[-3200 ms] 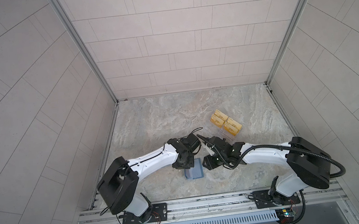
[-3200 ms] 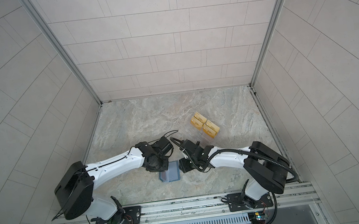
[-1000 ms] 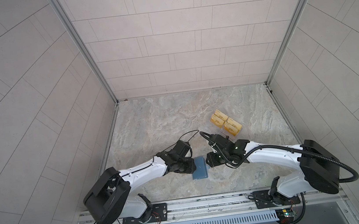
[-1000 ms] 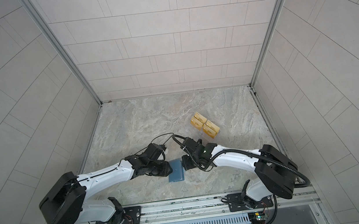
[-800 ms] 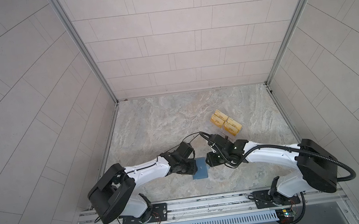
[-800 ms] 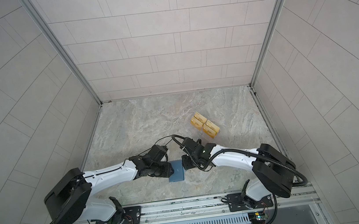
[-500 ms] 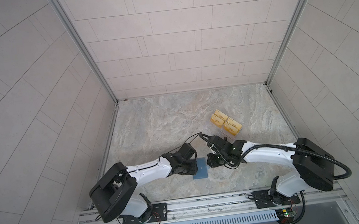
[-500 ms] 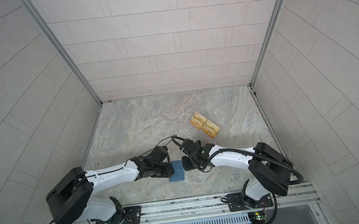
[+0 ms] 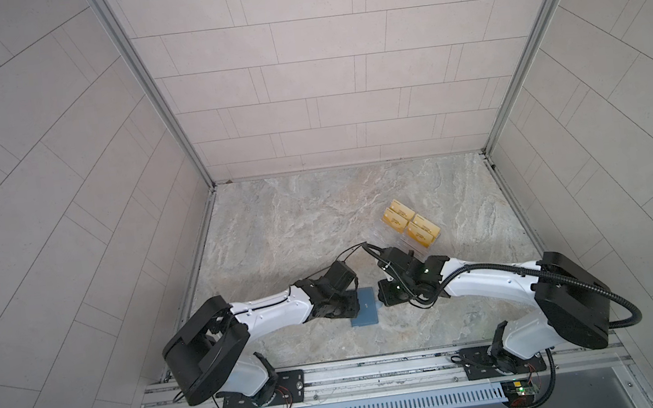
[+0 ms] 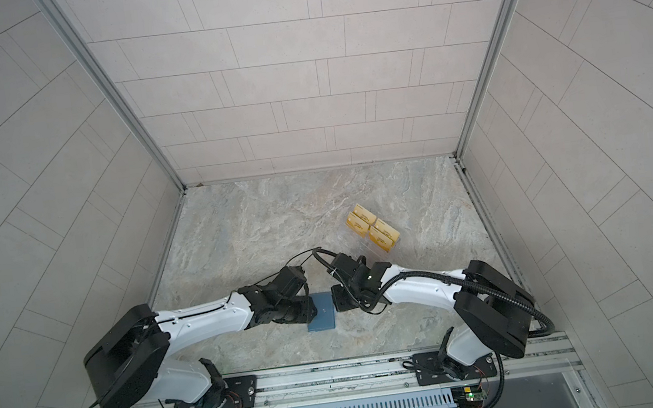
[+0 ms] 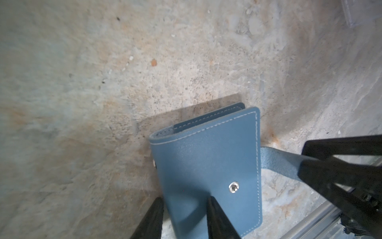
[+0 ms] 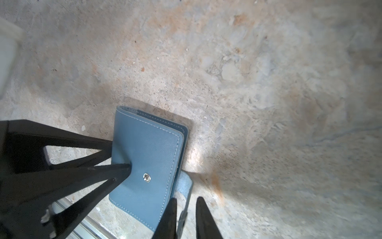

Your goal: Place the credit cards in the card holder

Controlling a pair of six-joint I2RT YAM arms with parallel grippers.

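Card holder (image 9: pixel 364 311): folded shut on the table (image 9: pixel 298 225) near its front edge, spine side pinched in my left jaws, unsnapped strap (image 11: pixel 279 159) nipped in my narrow right jaws; no red cards in view, so I judge the filling is done and only fastening the strap remains.

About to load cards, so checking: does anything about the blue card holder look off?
The card holder lies closed, but its snap strap is undone and juts sideways into the right gripper. No damage shows.
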